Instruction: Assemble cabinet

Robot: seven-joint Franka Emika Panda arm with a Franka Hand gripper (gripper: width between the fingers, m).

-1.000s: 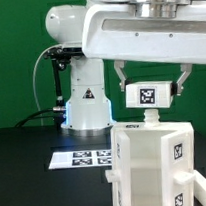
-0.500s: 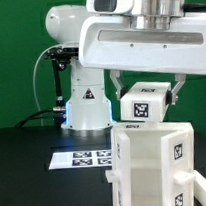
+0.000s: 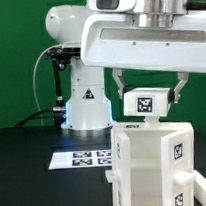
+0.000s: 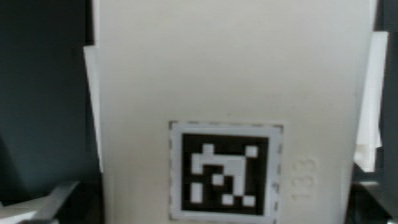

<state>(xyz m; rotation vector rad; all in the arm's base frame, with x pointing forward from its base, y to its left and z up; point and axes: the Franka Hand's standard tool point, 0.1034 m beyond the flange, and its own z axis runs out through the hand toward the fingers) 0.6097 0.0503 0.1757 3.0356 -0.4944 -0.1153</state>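
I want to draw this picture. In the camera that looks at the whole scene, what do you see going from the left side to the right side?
Black cable → robot base → marker board → small white panel with a tag between the gripper's fingers → tall white cabinet box at the exterior view's right.

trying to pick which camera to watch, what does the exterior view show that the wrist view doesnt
Only the exterior view shows the setting: the robot's base, the green backdrop, the black table, the marker board lying on it, the tall white cabinet box, and the gripper with a finger on each side of a small tagged white panel just above the box. Only the wrist view shows that panel's tag large enough to read its pattern, though blurred. Both share the tagged white panel between the fingers.
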